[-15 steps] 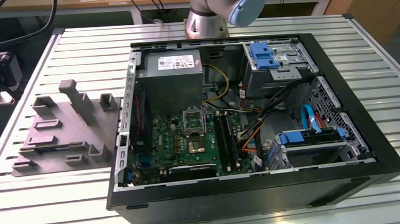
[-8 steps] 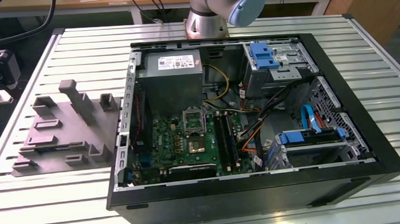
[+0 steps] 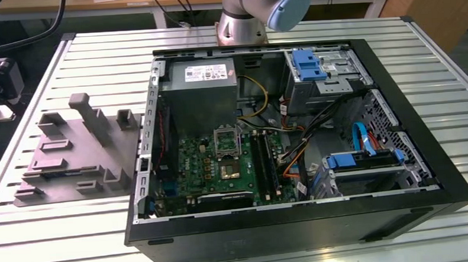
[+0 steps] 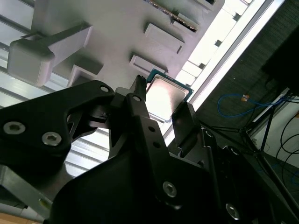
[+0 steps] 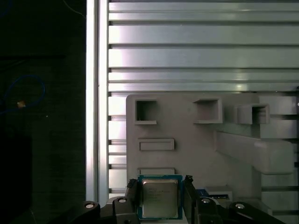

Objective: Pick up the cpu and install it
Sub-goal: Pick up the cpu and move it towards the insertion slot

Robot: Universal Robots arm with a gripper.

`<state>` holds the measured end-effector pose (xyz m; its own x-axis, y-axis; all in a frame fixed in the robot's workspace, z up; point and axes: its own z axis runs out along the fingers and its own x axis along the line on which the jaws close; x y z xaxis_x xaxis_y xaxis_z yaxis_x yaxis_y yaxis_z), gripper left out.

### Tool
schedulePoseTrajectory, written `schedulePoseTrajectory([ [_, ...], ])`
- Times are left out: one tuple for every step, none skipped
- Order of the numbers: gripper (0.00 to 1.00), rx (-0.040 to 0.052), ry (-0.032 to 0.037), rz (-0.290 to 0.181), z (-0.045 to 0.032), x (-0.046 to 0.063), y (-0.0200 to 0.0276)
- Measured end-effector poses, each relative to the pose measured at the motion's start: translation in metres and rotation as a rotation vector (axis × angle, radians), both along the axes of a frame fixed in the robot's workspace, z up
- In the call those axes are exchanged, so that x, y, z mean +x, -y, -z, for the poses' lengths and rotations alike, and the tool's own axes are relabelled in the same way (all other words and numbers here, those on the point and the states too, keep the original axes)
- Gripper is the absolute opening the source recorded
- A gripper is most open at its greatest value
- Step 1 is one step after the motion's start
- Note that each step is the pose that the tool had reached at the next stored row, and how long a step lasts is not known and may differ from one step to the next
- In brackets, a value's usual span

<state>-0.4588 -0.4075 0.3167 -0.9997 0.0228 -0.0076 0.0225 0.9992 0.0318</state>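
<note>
- Exterior view's left: the grey plastic fixture [image 3: 69,156] with upright blocks sat on the slatted aluminium table [image 3: 65,233].
- Middle, far edge: the robot arm [image 3: 249,12] base stood on the table.
- Exterior view's right: the open PC case [image 3: 426,199] lay on its side beside the fixture. The green motherboard [image 3: 212,167] was exposed, with the silver-framed socket [image 3: 227,140] on it just below the power supply [image 3: 201,88].
- Both wrist views: the gripper [image 5: 160,183] [image 4: 162,95] was over the fixture, near the table's edge.
- Claw closed down to chip width: black fingers [image 5: 132,193] sat against two opposite edges of the cpu [image 5: 160,201] [image 4: 169,95], silver top showing.
- The cpu was lifted clear of the fixture.
</note>
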Motion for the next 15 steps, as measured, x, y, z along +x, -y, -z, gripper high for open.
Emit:
schedulePoseTrajectory([
  [0.47,0.0,0.0,0.0,0.0,0.0005,0.0],
  [0.47,0.0001,0.0002,0.0,0.0001,0.001,0.0],
  [0.47,0.0001,0.0001,0.0,0.0001,0.0016,0.0],
  [0.47,0.0,0.0001,0.0,0.0001,0.0022,0.0],
  [0.47,0.0001,0.0001,0.0,0.0001,0.0027,0.0],
  [0.47,0.0001,0.0001,0.0,0.0001,0.0031,0.0],
  [0.47,0.0001,0.0003,0.0,0.0002,0.0036,0.0],
  [0.47,0.0,0.0002,0.0,0.0001,0.004,0.0],
  [0.47,0.0001,0.0003,0.0,0.0002,0.0043,0.0],
  [0.47,0.0001,0.0003,0.0,0.0002,0.0046,0.0],
  [0.47,0.0001,0.0002,0.0,0.0002,0.0048,0.0],
  [0.47,0.0001,0.0001,0.0,0.0001,0.005,0.0],
  [0.47,0.0001,0.0001,0.0,0.0001,0.0052,0.0],
  [0.47,0.0001,0.0002,0.0,0.0002,0.0054,0.0],
  [0.47,0.0001,0.0001,0.0,0.0001,0.0054,0.0],
])
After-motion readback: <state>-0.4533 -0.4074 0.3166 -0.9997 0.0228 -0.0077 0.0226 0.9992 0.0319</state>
